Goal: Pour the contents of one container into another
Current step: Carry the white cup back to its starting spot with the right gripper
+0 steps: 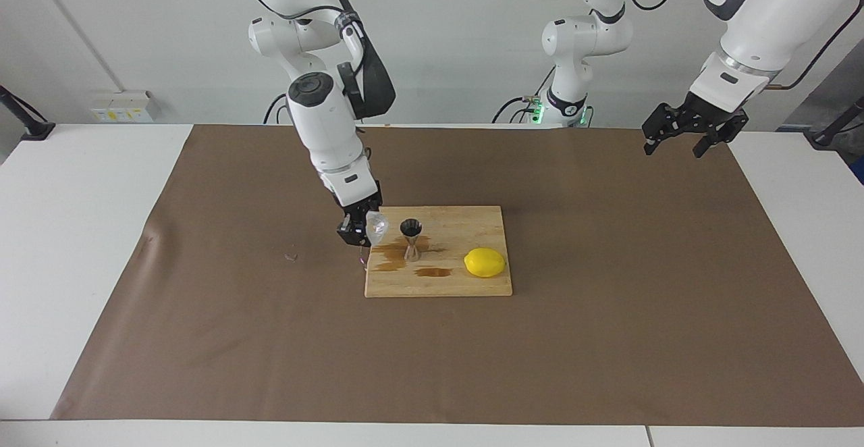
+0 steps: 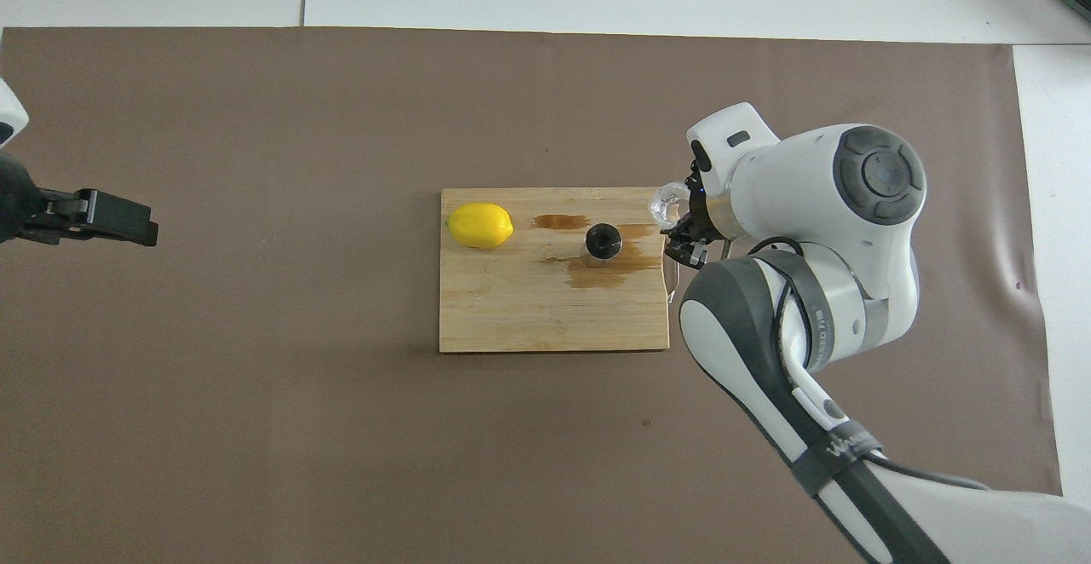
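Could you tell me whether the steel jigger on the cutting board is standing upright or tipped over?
Upright. The jigger stands on its lower cone on the cutting board, its dark mouth facing up, apart from the glass cup.

- Brown mat (image 1: 607, 339), lower half of the facing frame: bare, open passage.
- Cutting board (image 1: 472, 283), frame centre: carries the steel jigger (image 1: 411, 239) upright and a lemon (image 1: 484, 263), well apart, with a gap between them.
- Right hand (image 1: 359, 232) gripping the glass cup (image 1: 376, 227): blocks the board's left edge.
- Left hand (image 1: 682, 138), upper right: above the mat's side.
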### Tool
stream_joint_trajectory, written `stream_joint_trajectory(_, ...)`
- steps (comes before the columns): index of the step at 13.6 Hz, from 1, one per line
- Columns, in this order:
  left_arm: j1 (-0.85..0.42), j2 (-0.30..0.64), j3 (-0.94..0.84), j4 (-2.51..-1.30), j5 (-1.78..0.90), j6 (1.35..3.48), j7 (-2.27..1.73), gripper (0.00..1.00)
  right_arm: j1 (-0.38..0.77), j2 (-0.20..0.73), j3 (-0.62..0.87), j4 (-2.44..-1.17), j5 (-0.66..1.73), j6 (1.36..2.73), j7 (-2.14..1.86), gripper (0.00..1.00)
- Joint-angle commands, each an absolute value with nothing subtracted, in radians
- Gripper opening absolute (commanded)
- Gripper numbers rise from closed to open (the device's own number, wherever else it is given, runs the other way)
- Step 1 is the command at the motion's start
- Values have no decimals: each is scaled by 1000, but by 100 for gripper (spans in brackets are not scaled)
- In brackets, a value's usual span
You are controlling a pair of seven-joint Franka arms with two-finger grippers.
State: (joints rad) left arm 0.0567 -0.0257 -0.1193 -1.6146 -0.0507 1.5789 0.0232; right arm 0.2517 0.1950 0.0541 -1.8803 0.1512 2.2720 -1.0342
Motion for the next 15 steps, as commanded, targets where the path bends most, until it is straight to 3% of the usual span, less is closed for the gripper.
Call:
stream_joint_trajectory(1, 51, -46, -110, -1632, -34, 1571, 32, 100, 192, 184, 63, -1881, 234, 2255, -1167, 43)
stream_joint_trajectory(6, 51, -46, -110, -1632, -34, 1571, 32, 100, 78, 178, 63, -1910, 297, 2250, -1417, 43)
stream_joint_trajectory(11, 51, -46, -110, -1632, -34, 1571, 32, 100, -43, 135, 63, -2026, 399, 2249, -1641, 43)
stream_joint_trajectory(15, 51, -46, -110, -1632, -34, 1571, 32, 100, -69, 135, 61, -2112, 483, 2279, -1716, 43)
